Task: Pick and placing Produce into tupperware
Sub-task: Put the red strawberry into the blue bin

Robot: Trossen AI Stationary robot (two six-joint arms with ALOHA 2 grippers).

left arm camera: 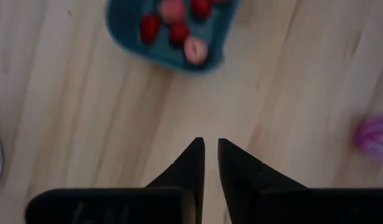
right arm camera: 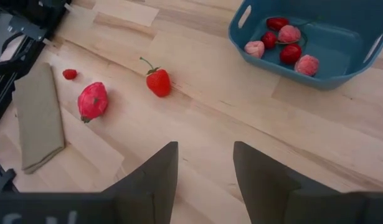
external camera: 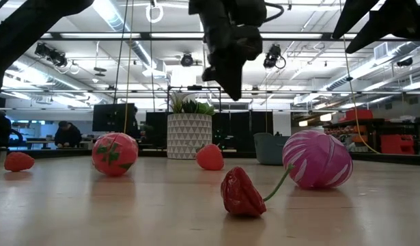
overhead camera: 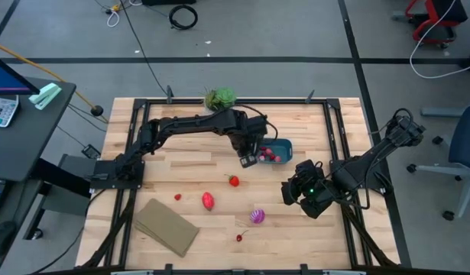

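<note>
The teal tupperware [overhead camera: 280, 145] stands on the table right of centre and holds several red and pink produce pieces [left arm camera: 179, 28]. More produce lies loose on the wood: a strawberry [overhead camera: 234, 181], a pink-red fruit [overhead camera: 209, 201], a small red piece [overhead camera: 178, 197], a purple-and-white striped one [overhead camera: 257, 216] and a cherry [overhead camera: 239, 237]. My left gripper [left arm camera: 210, 144] hangs above the table beside the tub's left end [overhead camera: 247, 160], pointing steeply down, its fingers all but shut with nothing between them. My right gripper [right arm camera: 205, 155] waits open at the right [overhead camera: 290, 189].
A flat tan slab [overhead camera: 167, 227] lies near the front left. A potted green plant [overhead camera: 219, 98] stands at the far edge. Black rails [overhead camera: 334, 137] frame the tabletop. Bare wood lies between the tub and the loose produce.
</note>
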